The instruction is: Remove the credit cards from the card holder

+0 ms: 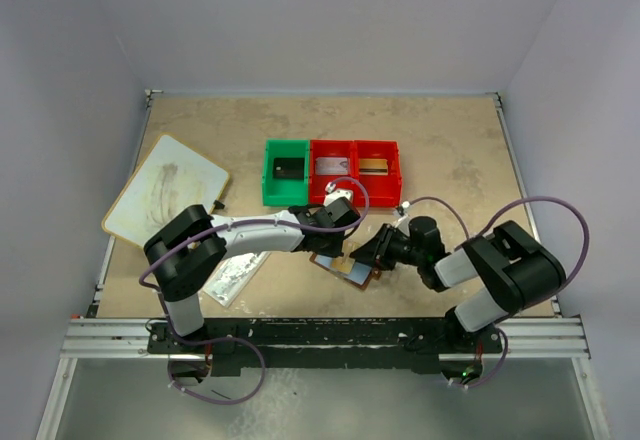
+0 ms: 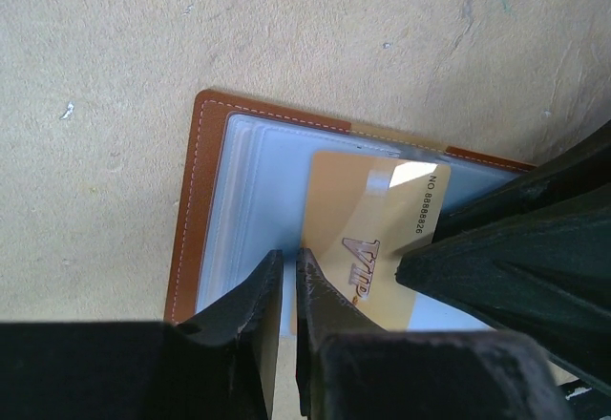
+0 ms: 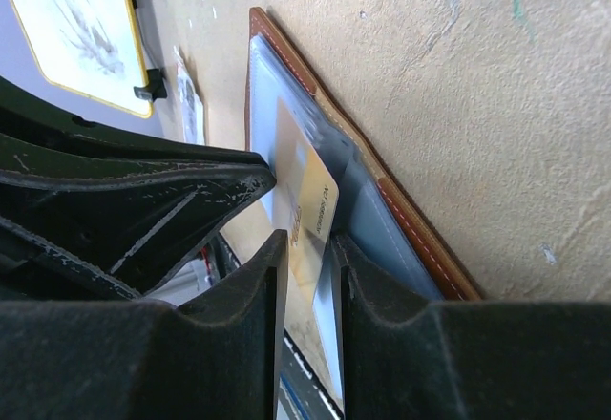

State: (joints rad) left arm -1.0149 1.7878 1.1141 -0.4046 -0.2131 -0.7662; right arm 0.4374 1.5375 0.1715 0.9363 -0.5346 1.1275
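Left tool [image 2: 288,260] above mottled tan tabletop [image 2: 315,38]; pale walls [image 1: 320,20].

A tan, mottled table top [image 1: 450,150] is recorded. Lying on it are noted: a white yellow-rimmed board [image 1: 165,188] at left, a green plastic bin [image 1: 285,196] touching two red plastic bins [image 1: 385,192], an opened brown leather card holder [image 2: 186,239], and a clear printed packet [image 1: 232,278].
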